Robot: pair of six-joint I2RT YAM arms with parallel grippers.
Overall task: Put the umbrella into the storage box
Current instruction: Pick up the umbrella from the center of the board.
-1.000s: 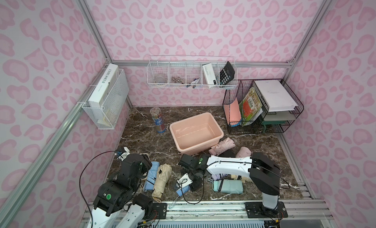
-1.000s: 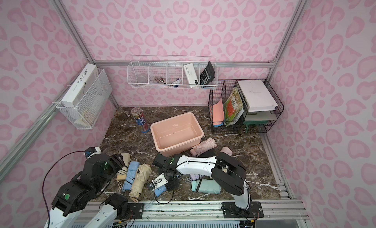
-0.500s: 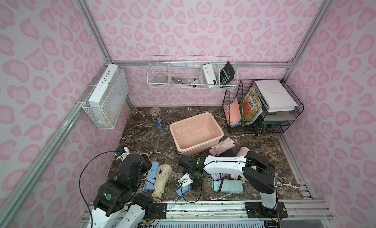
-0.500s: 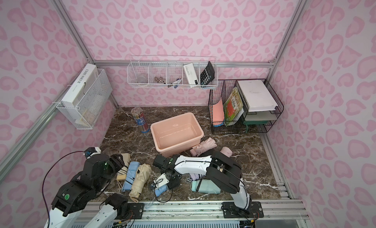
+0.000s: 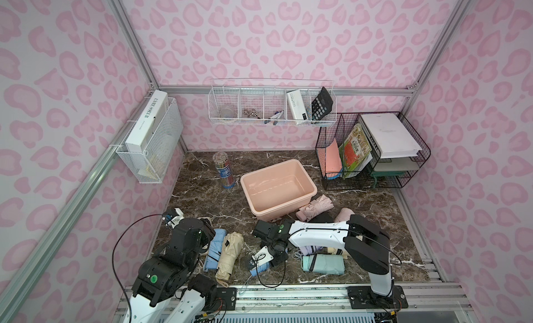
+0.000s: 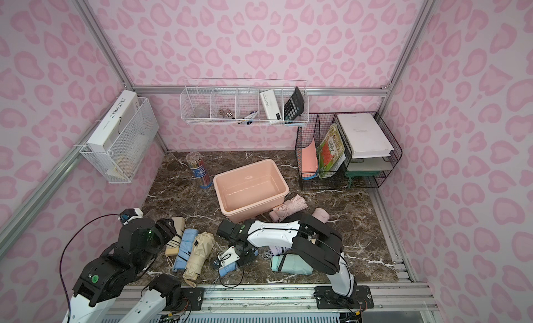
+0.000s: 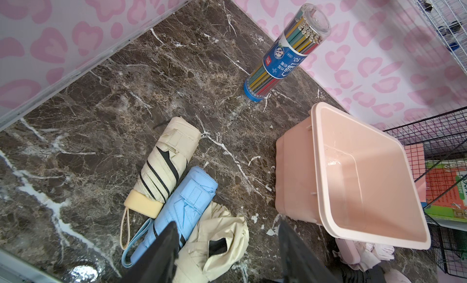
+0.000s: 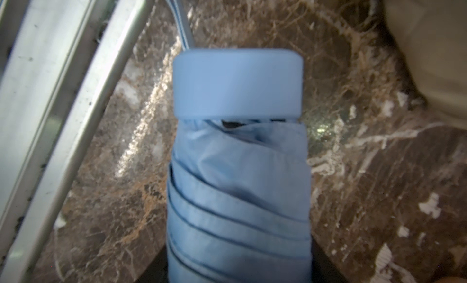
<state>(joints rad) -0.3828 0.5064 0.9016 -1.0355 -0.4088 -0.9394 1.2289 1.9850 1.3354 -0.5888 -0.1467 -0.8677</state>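
Both top views: storage box (image 5: 275, 209) is seen at frame centre on the marble table (image 5: 202, 191), upright, open side up. The blue umbrella (image 5: 259, 269) is noted lying flat on the table at lower centre, outside the box and below it in the frame, close to the metal front rail. The right gripper (image 5: 266, 263) is set down over it. In the right wrist view the blue umbrella (image 8: 238, 180) fills the gap between the jaws, and dark jaw edges are seen against the fabric on both sides. Whether it is actually pinched cannot be told. The left gripper (image 7: 227, 222) is recorded at lower left in the top views, with its jaws released and spread and nothing between them, above a beige umbrella (image 5: 229, 255). A light-blue umbrella (image 5: 213, 249) is laid just beside the beige one, and a cream striped umbrella (image 7: 166, 163) beside that. A mint umbrella (image 5: 324, 263) is found at lower right of centre, and a pink umbrella (image 5: 315, 207) touching the box's right corner. A pencil tube (image 5: 225, 171) stands upright to the left of the box.
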